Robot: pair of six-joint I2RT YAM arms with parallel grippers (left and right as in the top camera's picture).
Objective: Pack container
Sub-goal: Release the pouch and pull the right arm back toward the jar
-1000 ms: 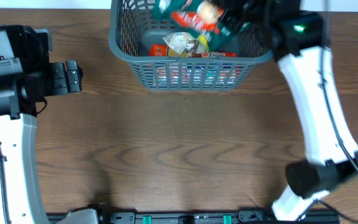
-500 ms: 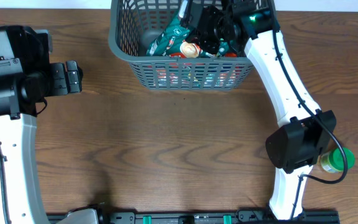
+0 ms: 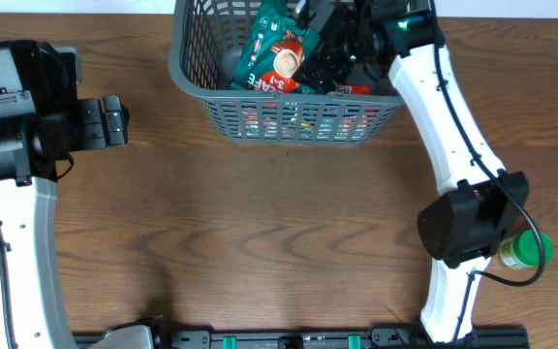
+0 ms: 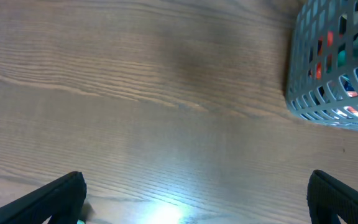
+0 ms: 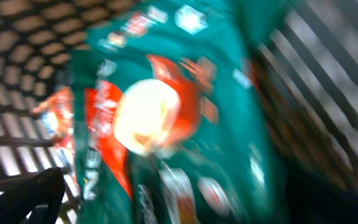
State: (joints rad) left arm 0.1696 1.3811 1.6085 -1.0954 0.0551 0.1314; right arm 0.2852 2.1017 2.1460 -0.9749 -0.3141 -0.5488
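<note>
Item 1. Large dark grey plastic basket (image 3: 298, 118), rectangular with rounded corners and slotted lattice sides, is standing at the far edge of the brown wood-grain counter (image 3: 260, 223), near the middle of its width. From the left wrist view its corner (image 4: 334, 81) is showing at the right, with red and teal colours glinting through the slots.

Item 2. Teal-green foil snack packet (image 3: 274, 53) with red lettering and a round cream picture is lying tilted inside the basket, towards its left half. The right wrist view is showing it (image 5: 160, 124) close and blurred against the lattice walls.

Item 3. Red-labelled packets (image 3: 342, 88) are lying low in the basket, under the green one.

Item 4. Right gripper (image 3: 325, 50) is reaching down into the basket just beside the green packet. Its jaws are standing spread wide, with the packet filling the gap (image 5: 174, 180). Whether either finger is touching it, I cannot tell.

Item 5. Left gripper (image 3: 114, 119) is hanging over bare counter at the left, well apart from the basket, jaws released and holding nothing (image 4: 194, 186).

Item 6. Small green round object (image 3: 529, 249) is sitting near the right arm's base, partly hidden.
</note>
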